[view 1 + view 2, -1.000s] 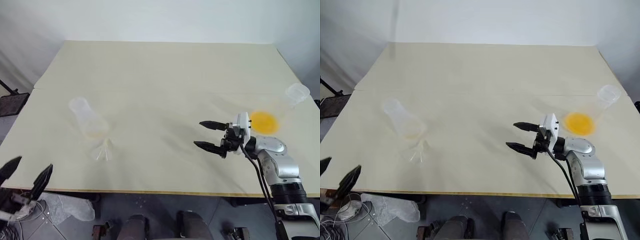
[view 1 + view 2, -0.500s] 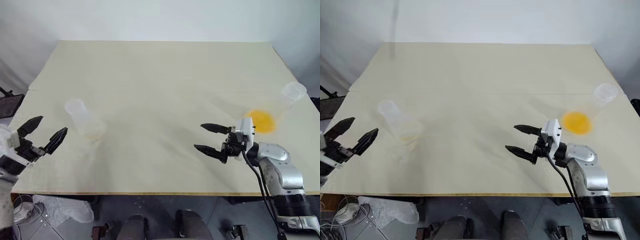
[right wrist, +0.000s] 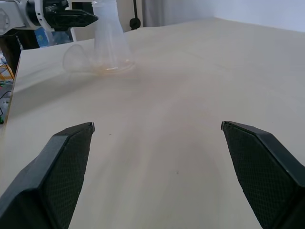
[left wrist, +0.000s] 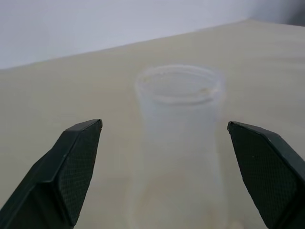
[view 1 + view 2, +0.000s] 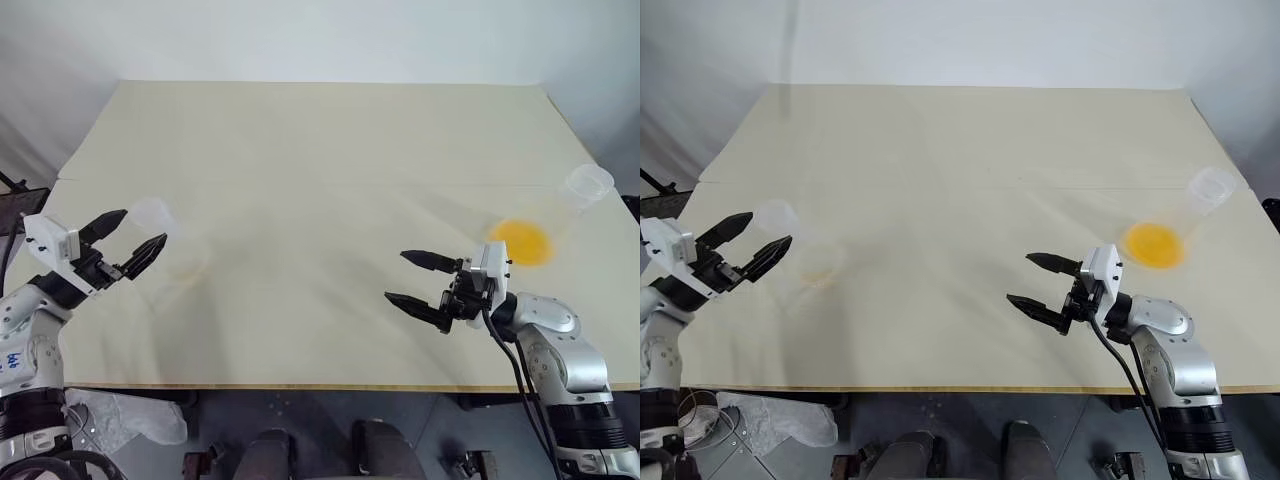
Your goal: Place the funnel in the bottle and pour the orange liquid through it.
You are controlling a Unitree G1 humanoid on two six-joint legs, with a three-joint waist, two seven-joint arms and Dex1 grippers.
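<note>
Since a second ago my left gripper (image 5: 121,244) has swung up to the bottle (image 5: 168,247), spread wide, while from its wrist the bottle (image 4: 178,148) stands between my fingers, and my right gripper (image 5: 415,279) hangs released, orange liquid (image 5: 520,241) behind it.

Both arms are silver-grey metal with rounded joint housings. Each ends in a white wrist block carrying two black tapered fingers (image 5: 428,260) with cross-hatched inner pads. Black cables run beside the right forearm (image 5: 560,350).
</note>
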